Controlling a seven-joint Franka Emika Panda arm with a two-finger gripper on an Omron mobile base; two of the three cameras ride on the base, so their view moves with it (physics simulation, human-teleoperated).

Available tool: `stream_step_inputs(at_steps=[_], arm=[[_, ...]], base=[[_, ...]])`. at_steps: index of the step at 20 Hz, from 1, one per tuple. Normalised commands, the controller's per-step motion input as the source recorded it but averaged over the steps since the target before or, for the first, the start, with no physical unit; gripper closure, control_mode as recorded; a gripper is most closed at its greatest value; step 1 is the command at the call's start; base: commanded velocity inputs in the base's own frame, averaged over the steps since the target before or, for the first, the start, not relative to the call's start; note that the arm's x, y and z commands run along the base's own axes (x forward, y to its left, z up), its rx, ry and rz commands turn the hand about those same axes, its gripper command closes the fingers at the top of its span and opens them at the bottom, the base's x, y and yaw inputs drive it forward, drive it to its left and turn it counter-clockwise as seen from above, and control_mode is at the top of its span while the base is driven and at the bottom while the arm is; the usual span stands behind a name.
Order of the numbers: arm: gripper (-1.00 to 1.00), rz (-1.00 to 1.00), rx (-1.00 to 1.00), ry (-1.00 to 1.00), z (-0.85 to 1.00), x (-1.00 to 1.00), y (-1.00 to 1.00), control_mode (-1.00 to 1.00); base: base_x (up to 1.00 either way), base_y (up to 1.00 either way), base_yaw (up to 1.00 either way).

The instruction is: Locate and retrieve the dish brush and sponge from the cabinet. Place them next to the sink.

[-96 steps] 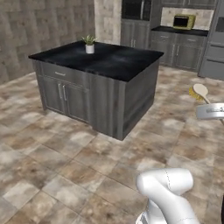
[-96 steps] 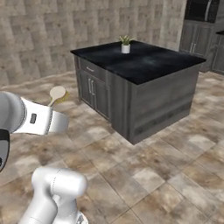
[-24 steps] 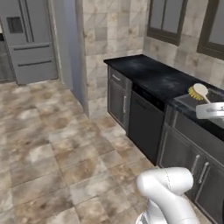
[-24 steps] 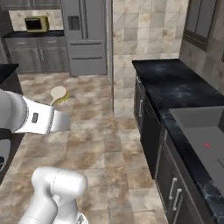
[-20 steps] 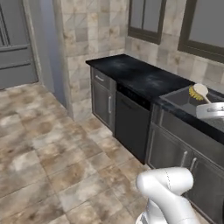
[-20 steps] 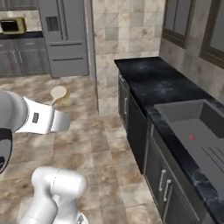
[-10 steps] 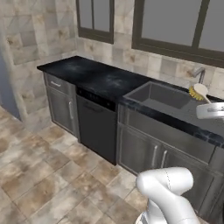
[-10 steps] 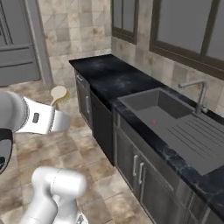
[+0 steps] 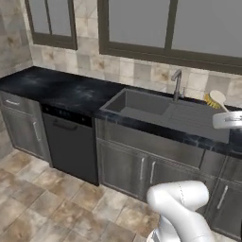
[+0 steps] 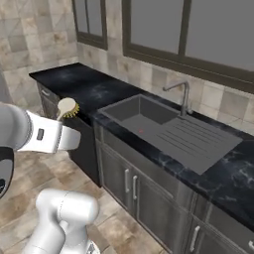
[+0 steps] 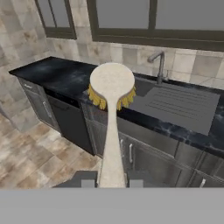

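My gripper [image 11: 111, 183] is shut on the dish brush, a pale handle [image 11: 110, 148] ending in a round head with yellow bristles [image 11: 111, 83]. The brush rises upright from the fingertips [image 11: 87, 181] in the hand view. Its head [image 9: 215, 99] shows at the right edge of the left base view and beside my forearm [image 10: 39, 134] in the right base view. The sink [image 9: 142, 103] lies ahead in the black counter, with its ribbed drainboard [image 10: 191, 136] and faucet [image 9: 176, 85]. The sponge and the wall cabinet are out of view.
Black counter [image 9: 52, 87] runs left of the sink above a dark dishwasher [image 9: 71, 144]. Grey lower doors [image 9: 123, 168] stand under the sink. Framed windows [image 9: 142, 23] fill the tiled wall behind. Tiled floor [image 9: 38, 203] lies open in front.
The base has driven and turned, so the whole scene shifted: the sink has come from the right side to straight ahead and nearer. The brush stays in the gripper as before.
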Motion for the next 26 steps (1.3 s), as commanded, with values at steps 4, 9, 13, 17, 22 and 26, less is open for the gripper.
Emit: stream_step_inputs(at_steps=[4,9,13,17,22,26], arm=[[1.0,0.0,0.0,0.0,0.0,0.0,0.0,1.0],[1.0,0.0,0.0,0.0,0.0,0.0,0.0,1.0],[1.0,0.0,0.0,0.0,0.0,0.0,0.0,1.0],[1.0,0.0,0.0,0.0,0.0,0.0,0.0,1.0],[1.0,0.0,0.0,0.0,0.0,0.0,0.0,1.0],[1.0,0.0,0.0,0.0,0.0,0.0,0.0,1.0]], base=[[0.38,0.24,-0.4],[0.25,0.16,-0.42],[0.26,0.15,-0.35],[0.34,0.02,-0.3],[0.14,0.01,-0.26],[0.11,-0.04,-0.2]])
